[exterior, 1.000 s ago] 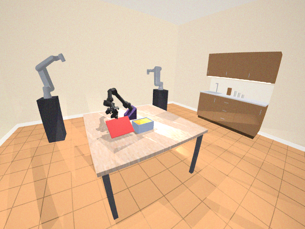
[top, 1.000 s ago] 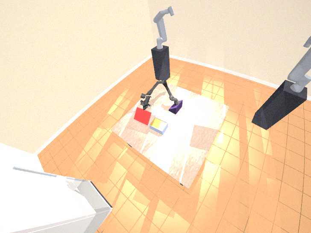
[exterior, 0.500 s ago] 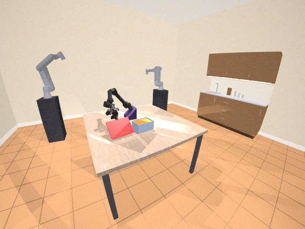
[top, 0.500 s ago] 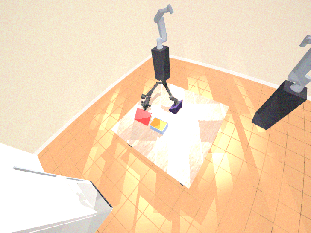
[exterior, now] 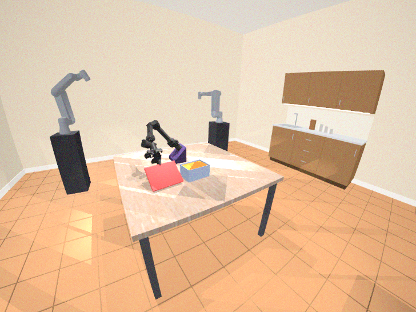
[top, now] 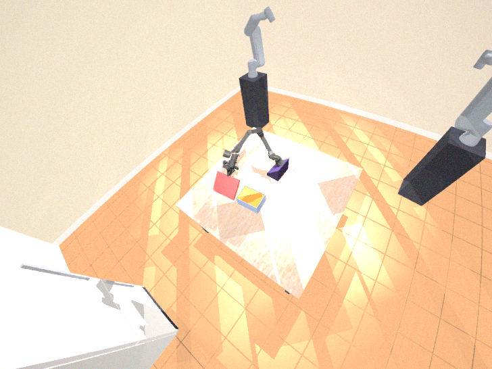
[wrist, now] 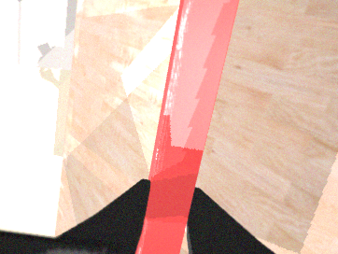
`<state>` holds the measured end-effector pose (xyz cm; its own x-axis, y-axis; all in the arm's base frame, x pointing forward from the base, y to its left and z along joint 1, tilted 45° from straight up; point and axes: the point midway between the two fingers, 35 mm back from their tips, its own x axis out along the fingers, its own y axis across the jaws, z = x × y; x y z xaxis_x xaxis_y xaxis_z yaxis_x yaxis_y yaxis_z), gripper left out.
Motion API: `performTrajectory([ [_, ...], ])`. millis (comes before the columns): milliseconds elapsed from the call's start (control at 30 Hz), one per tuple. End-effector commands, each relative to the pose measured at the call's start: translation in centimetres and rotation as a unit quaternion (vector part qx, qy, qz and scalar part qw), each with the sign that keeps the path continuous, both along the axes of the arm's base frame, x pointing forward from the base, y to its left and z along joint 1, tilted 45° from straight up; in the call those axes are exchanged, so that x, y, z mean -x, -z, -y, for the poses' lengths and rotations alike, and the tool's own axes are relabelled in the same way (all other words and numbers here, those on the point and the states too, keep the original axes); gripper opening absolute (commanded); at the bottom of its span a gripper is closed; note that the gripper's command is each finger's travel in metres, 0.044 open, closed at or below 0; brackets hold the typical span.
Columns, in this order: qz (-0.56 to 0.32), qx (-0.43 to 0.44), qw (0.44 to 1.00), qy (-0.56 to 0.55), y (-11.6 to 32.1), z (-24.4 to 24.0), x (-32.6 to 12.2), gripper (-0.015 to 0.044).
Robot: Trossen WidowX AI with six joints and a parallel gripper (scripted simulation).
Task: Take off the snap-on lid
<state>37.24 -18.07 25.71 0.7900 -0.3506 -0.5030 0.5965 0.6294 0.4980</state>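
Observation:
The red lid (top: 226,185) (exterior: 163,176) (wrist: 198,93) is off the box and steeply tilted beside it, its upper edge in my gripper (top: 230,173) (exterior: 159,163) (wrist: 168,191). The gripper is shut on that edge, one black fingertip on each side in the wrist view. The lid's lower edge is close to the table (top: 286,242) (exterior: 208,198); I cannot tell if it touches. The blue storage box (top: 247,206) (exterior: 195,173) stands upright and open, with yellow-orange showing inside. A narrow gap or contact between lid and box cannot be told apart.
The arm's purple base (top: 280,171) (exterior: 180,154) stands on the table behind the box. Grey arms on black pedestals (top: 254,99) (exterior: 70,164) stand beyond the table. The table's front edge (exterior: 201,213) lies on the near side of the lid and box.

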Motion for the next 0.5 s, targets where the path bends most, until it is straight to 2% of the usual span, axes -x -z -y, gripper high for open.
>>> performTrajectory([
  [0,0.002,0.001,1.000,-0.006,0.16,0.07,-0.12,0.0000],
  [467,0.002,0.001,1.000,-0.006,0.94,0.86,-0.19,0.0000],
])
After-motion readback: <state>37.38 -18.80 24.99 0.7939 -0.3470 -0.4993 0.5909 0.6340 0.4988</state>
